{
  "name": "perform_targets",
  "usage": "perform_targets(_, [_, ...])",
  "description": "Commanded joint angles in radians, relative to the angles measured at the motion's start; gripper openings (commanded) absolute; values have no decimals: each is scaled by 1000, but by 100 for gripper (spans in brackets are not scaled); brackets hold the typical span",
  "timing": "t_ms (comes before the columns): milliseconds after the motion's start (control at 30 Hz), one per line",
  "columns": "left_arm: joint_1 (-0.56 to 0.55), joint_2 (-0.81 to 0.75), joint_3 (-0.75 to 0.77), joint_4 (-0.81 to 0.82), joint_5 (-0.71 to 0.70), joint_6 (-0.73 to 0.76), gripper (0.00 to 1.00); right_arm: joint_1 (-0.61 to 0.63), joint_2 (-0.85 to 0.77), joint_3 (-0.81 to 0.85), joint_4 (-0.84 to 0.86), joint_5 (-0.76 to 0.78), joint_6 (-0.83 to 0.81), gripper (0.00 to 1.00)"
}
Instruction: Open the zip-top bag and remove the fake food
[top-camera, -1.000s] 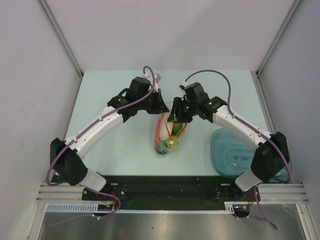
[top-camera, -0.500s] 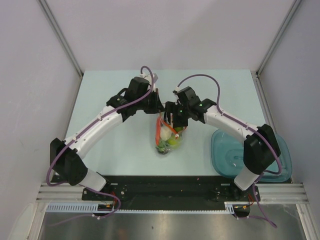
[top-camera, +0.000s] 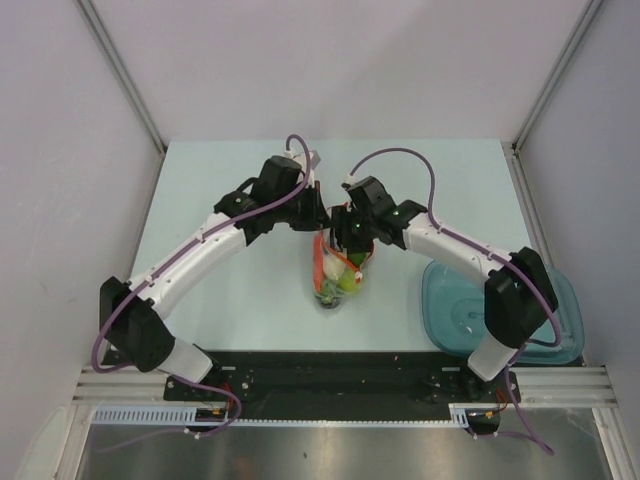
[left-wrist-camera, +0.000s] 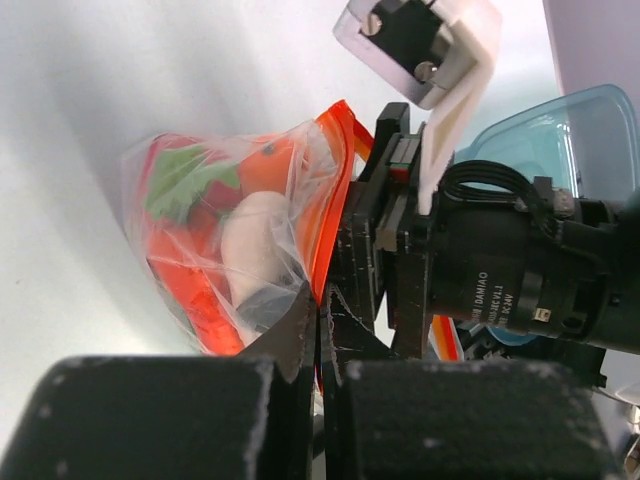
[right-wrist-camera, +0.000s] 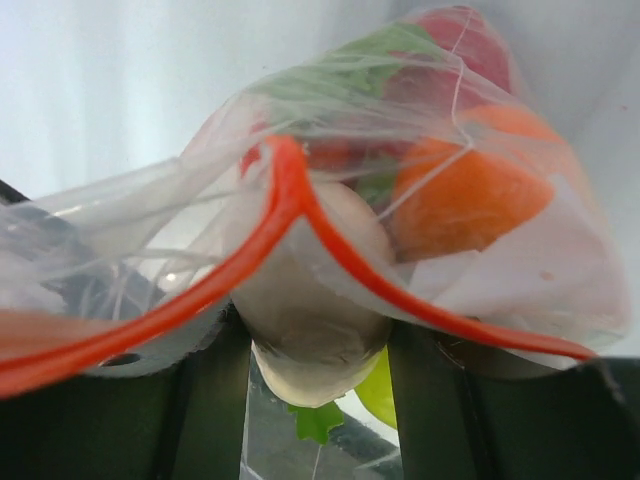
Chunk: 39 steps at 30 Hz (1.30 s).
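**Two claws meet at the mouth of a toy-filled bag**

A small, floppy pouch of clear plastic, the zip-top bag (top-camera: 338, 272), rests at the middle of the pale tabletop (top-camera: 250, 300). Its mouth is turned toward the far edge, where both arms converge. The left claw (left-wrist-camera: 318, 322) is fully closed and appears to pinch the bag's film just beside the thin red-orange zip strip (right-wrist-camera: 285, 190). The right claw (right-wrist-camera: 320, 355) stands partly open, one finger on either side of a white plastic radish (right-wrist-camera: 310, 300). The wrist view does not show whether the fingers press the radish or only flank it, nor whether film lies between them. Behind the radish, the rest of the fake food crowds the pouch: a round orange (right-wrist-camera: 465, 195), a pink-red dragon fruit (right-wrist-camera: 450, 40) with green leaves, and a yellow-green piece low in the frame. A teal translucent oval tray (top-camera: 455, 300) waits at the near right corner, well apart from the bag.

The pouch looks light, slack and slippery, so it would likely slide or lift whole if tugged from one side only. The stiffer zip strip is the sensible hold, one lip to each claw. The toys look hard, smooth and rounded, and a grip across the radish's middle seems safest.
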Motion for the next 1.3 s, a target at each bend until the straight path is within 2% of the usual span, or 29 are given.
perform_targets(0, [-6,-46,36,21,15,13,0,25,-122,32,11,50,-29,31])
perform_targets(233, [-4,-53,32,26,-6,22,0,38,-248,60,-48,154,-40,30])
perform_targets(500, [-4,-49,15,46,20,14,0,45,-369,46,0,195,-61,29])
perform_targets(733, [-4,-53,7,41,10,25,0,21,-472,126,-120,395,-106,30])
perform_targets(867, [-4,-63,-1,49,13,20,0,-54,-566,78,-229,459,-43,30])
perform_targets(967, [-4,-67,-4,44,7,24,0,-175,-673,-21,-310,453,44,31])
perform_targets(1100, [-4,-66,-8,49,18,24,0,-426,-783,-176,-434,276,75,31])
perform_targets(1200, [-4,-69,-8,43,23,20,0,-520,-799,-259,-512,142,40,32])
perform_targets(1267, [-4,-73,-10,40,27,20,0,-567,-788,-287,-564,129,16,32])
